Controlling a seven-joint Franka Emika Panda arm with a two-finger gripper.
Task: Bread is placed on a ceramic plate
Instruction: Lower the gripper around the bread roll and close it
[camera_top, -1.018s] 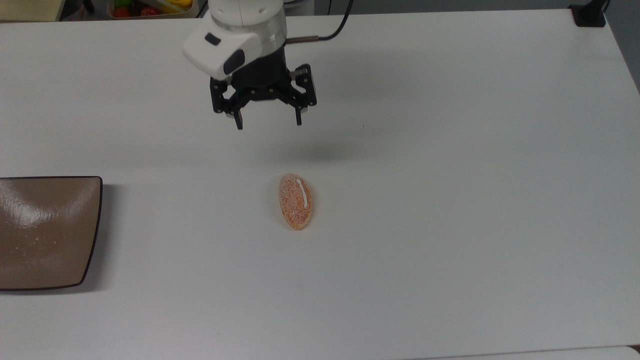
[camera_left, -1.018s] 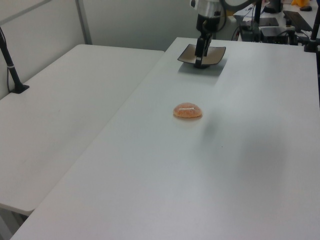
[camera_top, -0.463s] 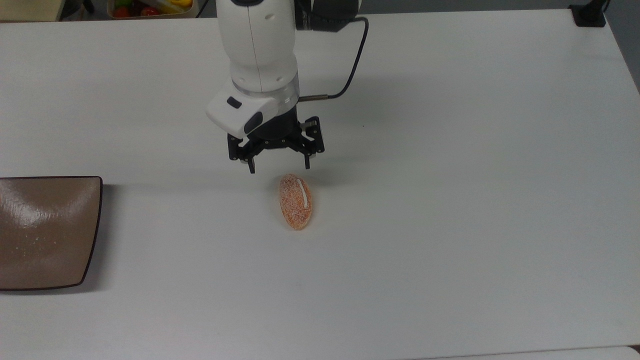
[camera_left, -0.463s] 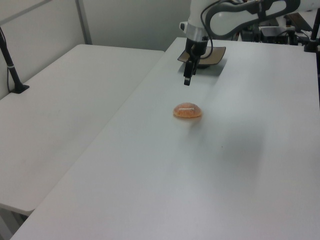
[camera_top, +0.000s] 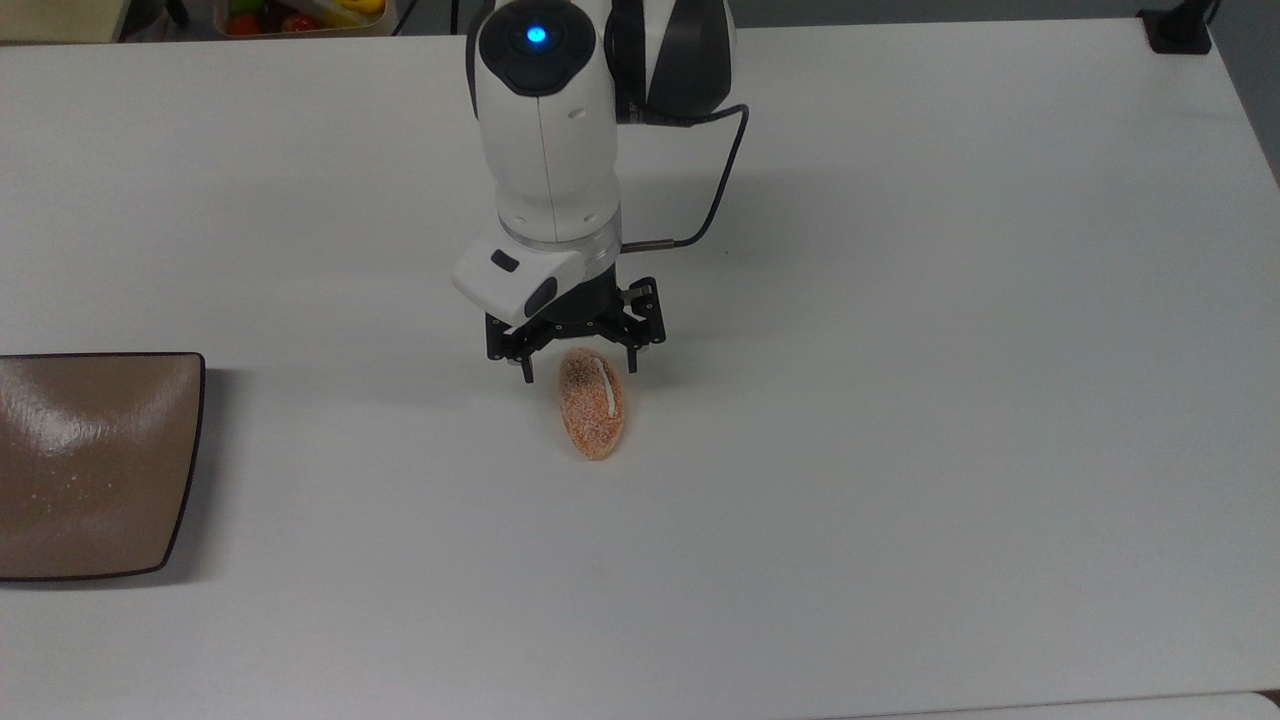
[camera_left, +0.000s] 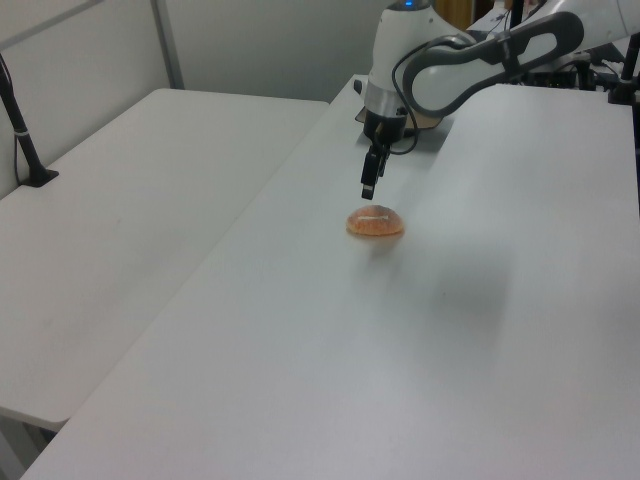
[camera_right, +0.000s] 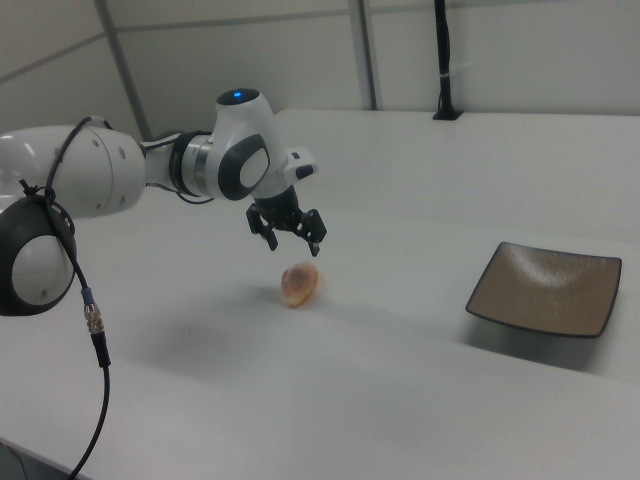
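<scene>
Tool (camera_top: 579, 372) spread wide, nothing between its fingers, poised just above the far end of the bread (camera_top: 592, 404) in the top view; one fingertip sits off each side of that end, with the bun's near end reaching toward the bottom of the top view. Left view: tool (camera_left: 368, 189) hangs directly over the bread (camera_left: 375, 223), a small gap visible between the fingertips and the crust, no contact. Right view: tool (camera_right: 288, 240) above and slightly behind the bread (camera_right: 299, 283), again apart from it. Bread lies flat on the white desk (camera_top: 900, 400), white stripe on top, long axis running roughly up-down in the top view. Ceramic plate (camera_top: 90, 465) sits at the top view's left edge, well apart from the bread and bare; in the right view the ceramic plate (camera_right: 547, 288) is toward the right view's right. Against one second ago: the arm has come down and forward, the tool then being high over the desk and well short of the bread, at half a second just short of the far end, now straddling it. Finger spread unchanged. Bread and plate have not moved.
</scene>
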